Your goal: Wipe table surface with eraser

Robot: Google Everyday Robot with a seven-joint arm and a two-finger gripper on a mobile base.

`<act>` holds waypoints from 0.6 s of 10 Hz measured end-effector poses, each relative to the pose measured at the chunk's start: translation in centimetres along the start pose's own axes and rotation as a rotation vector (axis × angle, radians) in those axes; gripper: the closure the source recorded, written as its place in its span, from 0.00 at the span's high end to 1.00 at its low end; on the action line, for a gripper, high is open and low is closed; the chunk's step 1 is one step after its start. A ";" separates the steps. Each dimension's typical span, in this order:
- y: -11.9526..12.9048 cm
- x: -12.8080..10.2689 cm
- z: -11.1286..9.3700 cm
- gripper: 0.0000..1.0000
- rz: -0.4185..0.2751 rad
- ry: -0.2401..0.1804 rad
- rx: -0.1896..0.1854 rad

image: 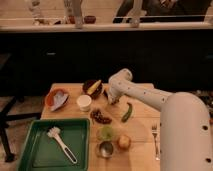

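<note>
Dark brown, the eraser point(101, 118) lies on the bench point(137, 150) just right of the white cup point(84, 102), to the left of the end effector point(111, 98). The end effector hangs low at the far middle, beside the dark bowl point(92, 88); whether it is open or closed I cannot tell. It looks apart from the eraser, so the step in hand is probably the pickup. Come down from above across the block's short side, clear of the cup and the long green vegetable point(127, 112), then press it flat before sweeping.
</note>
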 end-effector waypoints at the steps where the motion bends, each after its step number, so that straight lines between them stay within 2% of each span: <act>1: -0.4 0.2 -0.1 0.00 -0.060 0.017 -0.016; 3: -0.9 0.4 0.0 0.00 -0.187 0.078 -0.039; 4: -0.9 0.5 0.3 0.00 -0.226 0.099 -0.041; 6: -0.7 1.1 1.6 0.00 -0.354 0.200 -0.037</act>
